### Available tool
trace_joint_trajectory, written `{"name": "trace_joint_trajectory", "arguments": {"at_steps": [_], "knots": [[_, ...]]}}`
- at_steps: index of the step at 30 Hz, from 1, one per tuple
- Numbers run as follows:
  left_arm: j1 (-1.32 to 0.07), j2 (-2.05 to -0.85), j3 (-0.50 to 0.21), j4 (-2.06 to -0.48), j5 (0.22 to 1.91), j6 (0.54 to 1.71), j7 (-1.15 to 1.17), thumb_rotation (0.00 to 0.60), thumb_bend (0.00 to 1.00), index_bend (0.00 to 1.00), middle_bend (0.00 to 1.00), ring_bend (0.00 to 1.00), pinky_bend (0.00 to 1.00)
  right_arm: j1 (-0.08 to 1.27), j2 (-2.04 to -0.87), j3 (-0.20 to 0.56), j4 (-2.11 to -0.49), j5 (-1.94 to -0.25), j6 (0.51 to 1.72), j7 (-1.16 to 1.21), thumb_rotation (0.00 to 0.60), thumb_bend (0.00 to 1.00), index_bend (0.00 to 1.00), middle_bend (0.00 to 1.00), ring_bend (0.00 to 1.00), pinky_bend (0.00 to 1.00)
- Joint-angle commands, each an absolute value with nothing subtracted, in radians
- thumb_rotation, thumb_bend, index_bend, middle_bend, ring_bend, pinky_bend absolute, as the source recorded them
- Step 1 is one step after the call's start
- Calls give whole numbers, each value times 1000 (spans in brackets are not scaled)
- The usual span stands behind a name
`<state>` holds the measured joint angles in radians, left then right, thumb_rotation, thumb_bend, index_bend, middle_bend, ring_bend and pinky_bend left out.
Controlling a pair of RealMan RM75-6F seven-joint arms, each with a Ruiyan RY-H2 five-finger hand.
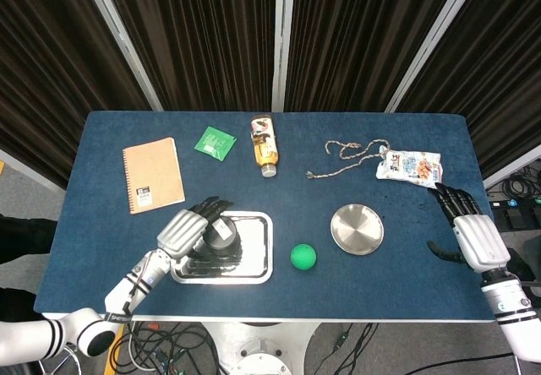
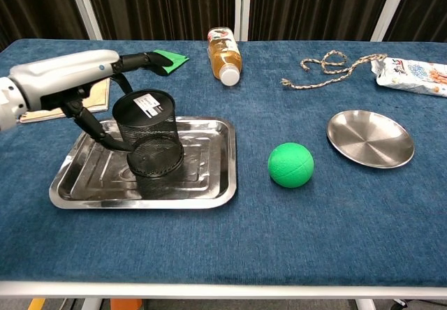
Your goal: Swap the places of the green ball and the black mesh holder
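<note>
The blue table (image 1: 101, 155) is seen whole from the head view, while its left and right sides are cut off in the chest view. A steel tray (image 2: 84, 184) is set at the front left, and the black mesh holder (image 2: 149, 142) stands inside it, bottom up, with a white label on the closed top; part of the tray floor is hidden behind the holder. The left hand (image 2: 66, 79) is held beside and above the holder with fingers spread; the upper fingers reach past the rim without closing, and a lower finger (image 2: 105, 137) lies against the mesh wall. The grip has been released. The forearm is cut off at the left frame edge. The right hand (image 1: 472, 238) is seen only in the head view, at the table's right edge, fingers spread and empty. A notebook (image 1: 152, 174) lies at the back left, partly hidden by the left arm in the chest view. A round steel plate (image 2: 370, 138) lies right of centre. The green ball (image 2: 290, 164) rests on the cloth between tray and plate, touching neither.
</note>
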<state>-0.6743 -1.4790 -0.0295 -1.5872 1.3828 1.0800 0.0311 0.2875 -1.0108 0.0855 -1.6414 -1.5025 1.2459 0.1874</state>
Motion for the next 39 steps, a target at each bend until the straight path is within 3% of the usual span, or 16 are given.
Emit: {"name": "trace_joint_trajectory", "arguments": {"at_steps": [1, 11, 20, 39], "knots": [[-652, -1456, -20, -1605, 1397, 1102, 36, 600, 31, 39, 66, 31, 255, 289, -1007, 76, -1648, -1513, 1242, 176, 600, 179, 0, 5, 0, 28], [-473, -1324, 44, -1628, 1354, 1257, 54, 600, 31, 39, 66, 31, 211, 353, -1016, 52, -1731, -1554, 1142, 56, 600, 185, 0, 6, 0, 29], [-313, -1280, 95, -1520, 1422, 1435, 25, 600, 31, 40, 66, 12, 171, 455, -1109, 45, -1806, -1512, 974, -155, 600, 208, 0, 15, 0, 34], [-219, -1306, 81, -1396, 1492, 1470, -79, 600, 31, 43, 67, 12, 168, 578, -1331, 60, -1820, -1310, 852, -439, 600, 233, 0, 36, 0, 74]]}}
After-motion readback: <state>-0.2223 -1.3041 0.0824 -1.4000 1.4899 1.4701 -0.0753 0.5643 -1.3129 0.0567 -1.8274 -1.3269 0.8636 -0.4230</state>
